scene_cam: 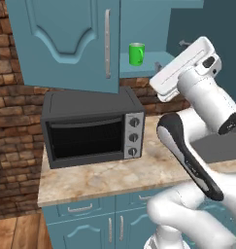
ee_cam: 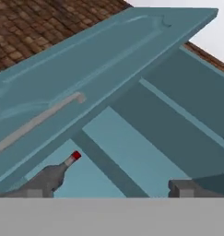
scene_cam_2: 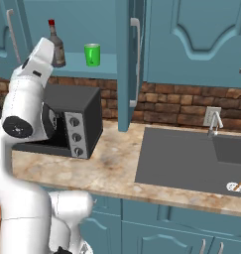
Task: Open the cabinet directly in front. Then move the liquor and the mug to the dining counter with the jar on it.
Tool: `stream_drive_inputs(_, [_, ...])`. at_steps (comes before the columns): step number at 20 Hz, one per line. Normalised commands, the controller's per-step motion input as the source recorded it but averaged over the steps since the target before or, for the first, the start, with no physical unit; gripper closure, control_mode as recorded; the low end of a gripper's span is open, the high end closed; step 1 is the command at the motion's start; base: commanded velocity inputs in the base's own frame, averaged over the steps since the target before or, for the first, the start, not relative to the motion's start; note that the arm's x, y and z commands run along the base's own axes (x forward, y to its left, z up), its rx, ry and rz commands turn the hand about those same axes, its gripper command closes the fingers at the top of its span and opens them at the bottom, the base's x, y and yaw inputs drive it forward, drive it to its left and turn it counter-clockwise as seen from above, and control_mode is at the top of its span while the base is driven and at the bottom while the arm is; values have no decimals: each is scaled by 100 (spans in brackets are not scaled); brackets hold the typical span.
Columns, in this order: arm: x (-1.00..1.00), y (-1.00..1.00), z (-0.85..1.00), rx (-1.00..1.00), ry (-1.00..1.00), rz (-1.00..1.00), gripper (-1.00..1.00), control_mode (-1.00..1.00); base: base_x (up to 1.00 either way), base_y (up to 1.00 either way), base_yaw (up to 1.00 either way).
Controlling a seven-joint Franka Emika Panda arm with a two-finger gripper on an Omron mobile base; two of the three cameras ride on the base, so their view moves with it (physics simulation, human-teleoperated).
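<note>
The teal cabinet (scene_cam_2: 77, 20) has its right door (scene_cam_2: 124, 64) swung out, edge-on in the right base view. On its shelf stand the liquor (scene_cam_2: 56, 47), a dark bottle with a red cap, and to its right the green mug (scene_cam_2: 92, 54). The mug (scene_cam: 136, 53) also shows beside the left door (scene_cam: 66, 39), which hides the liquor there. My gripper (ee_cam: 109, 191) is open at the shelf's height, close in front of the liquor. The liquor (ee_cam: 53, 175) lies by one fingertip (ee_cam: 35, 191), not between the two. The dining counter and the jar are out of view.
A dark toaster oven (scene_cam: 90, 126) stands on the marbled counter (scene_cam: 105, 177) under the cabinet. Right of it lie a grey sink (scene_cam_2: 191, 158) and a faucet (scene_cam_2: 214, 121). The open door's handle (scene_cam_2: 135, 59) juts out to the right of my hand.
</note>
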Motion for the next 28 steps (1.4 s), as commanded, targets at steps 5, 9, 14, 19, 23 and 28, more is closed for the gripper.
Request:
stream_drive_inputs(5, [-9,-22,13,-51,0,13,-100,-100,0,0,0])
stream_drive_inputs(9, [-6,-3,12,-46,-1,5,-100,-100,0,0,0])
stream_drive_inputs(14, [-1,20,-1,-44,-5,-2,-100,-100,0,0,0])
stream_drive_inputs(19, [1,89,-1,-27,-1,-14,-100,-100,0,0,0])
stream_drive_inputs(23, [31,12,-2,-14,5,-24,-100,-100,0,0,0])
stream_drive_inputs(28, [35,-19,-12,5,8,-26,-100,-100,0,0,0])
